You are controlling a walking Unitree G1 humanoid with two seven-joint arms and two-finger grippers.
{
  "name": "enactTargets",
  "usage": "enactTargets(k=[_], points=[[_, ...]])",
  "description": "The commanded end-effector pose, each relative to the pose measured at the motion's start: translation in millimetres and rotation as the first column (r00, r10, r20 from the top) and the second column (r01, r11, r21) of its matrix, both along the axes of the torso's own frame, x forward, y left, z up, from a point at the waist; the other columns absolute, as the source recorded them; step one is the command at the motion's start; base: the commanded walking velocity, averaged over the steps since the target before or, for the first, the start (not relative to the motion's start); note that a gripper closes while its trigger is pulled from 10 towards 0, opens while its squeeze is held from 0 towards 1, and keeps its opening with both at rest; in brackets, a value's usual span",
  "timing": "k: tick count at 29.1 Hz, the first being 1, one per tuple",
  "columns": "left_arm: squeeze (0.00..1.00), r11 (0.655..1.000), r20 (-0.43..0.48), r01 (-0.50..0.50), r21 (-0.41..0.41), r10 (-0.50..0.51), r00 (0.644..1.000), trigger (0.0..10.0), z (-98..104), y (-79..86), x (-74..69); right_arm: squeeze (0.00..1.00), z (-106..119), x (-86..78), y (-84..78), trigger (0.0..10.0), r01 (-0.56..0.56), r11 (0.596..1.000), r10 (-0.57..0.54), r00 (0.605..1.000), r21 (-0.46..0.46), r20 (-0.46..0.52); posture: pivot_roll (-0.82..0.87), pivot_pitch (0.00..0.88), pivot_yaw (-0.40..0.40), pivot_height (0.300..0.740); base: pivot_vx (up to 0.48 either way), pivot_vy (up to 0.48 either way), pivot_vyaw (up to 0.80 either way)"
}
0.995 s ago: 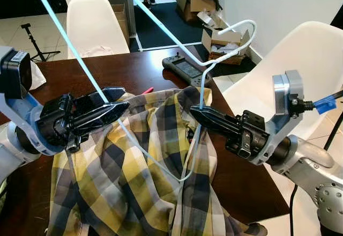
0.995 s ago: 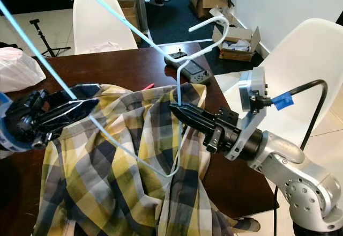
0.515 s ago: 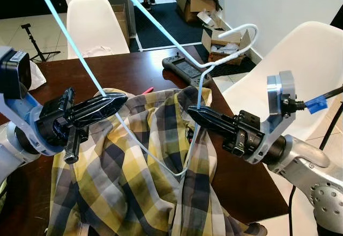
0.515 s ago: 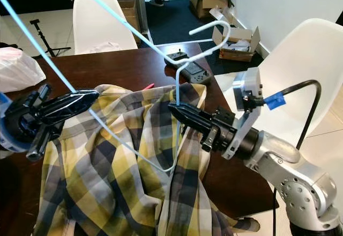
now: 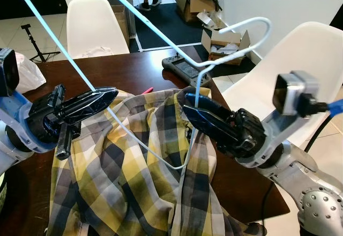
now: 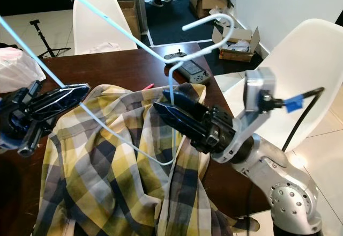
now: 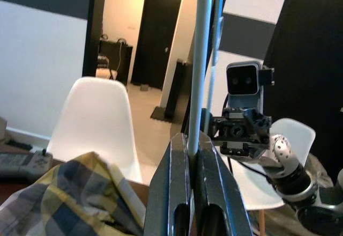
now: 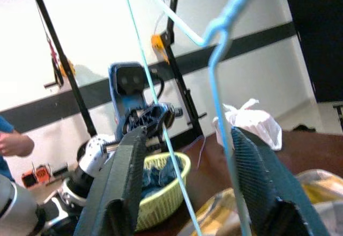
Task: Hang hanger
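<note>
1. A dark brown wooden table [image 5: 134, 72] stands under both grippers.
2. A yellow, grey and white plaid shirt [image 5: 134, 177] lies crumpled on it, directly below the left gripper [image 5: 110, 94] and the right gripper [image 5: 187, 107].
3. A dark handheld controller [image 5: 182, 68] rests on the tabletop beyond the right gripper, near the far edge.
</note>
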State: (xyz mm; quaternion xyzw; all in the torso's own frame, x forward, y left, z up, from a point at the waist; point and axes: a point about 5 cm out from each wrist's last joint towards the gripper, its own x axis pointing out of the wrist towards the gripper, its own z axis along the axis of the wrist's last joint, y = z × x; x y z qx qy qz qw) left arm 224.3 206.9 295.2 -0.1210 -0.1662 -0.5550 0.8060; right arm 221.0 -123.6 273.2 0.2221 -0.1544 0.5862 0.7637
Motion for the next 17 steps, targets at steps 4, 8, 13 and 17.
enactTargets(k=[4, 8, 13, 17], points=[[0.0, 1.0, 0.023, 0.02, 0.007, -0.02, 1.0, 0.0, 4.9, 0.8, -5.8, 0.0, 5.9, -10.8, 2.6, 10.0, -0.121, 0.992, 0.119, 0.992, 0.046, 0.048, 0.03, 0.147, 0.009, 0.74, 0.0, 0.0, 0.0], [0.0, 1.0, 0.021, 0.03, 0.001, -0.03, 0.999, 0.0, 5.0, 0.2, -6.6, 0.0, 6.8, -11.2, 7.0, 10.0, -0.145, 0.989, 0.142, 0.988, 0.038, 0.064, 0.03, 0.146, 0.012, 0.74, 0.0, 0.0, 0.0], [0.0, 0.999, 0.019, 0.041, -0.004, -0.041, 0.999, 0.0, 4.8, -0.8, -6.7, 0.0, 9.1, -9.6, 11.0, 10.0, -0.139, 0.99, 0.136, 0.987, 0.033, 0.08, 0.04, 0.142, 0.019, 0.74, 0.0, 0.0, 0.0], [0.0, 0.998, 0.013, 0.056, -0.008, -0.056, 0.998, 0.0, 3.4, -3.4, -5.9, 0.0, 12.6, -9.4, 14.3, 10.0, -0.138, 0.99, 0.135, 0.986, 0.023, 0.101, 0.04, 0.138, 0.019, 0.74, 0.0, 0.0, 0.0]])
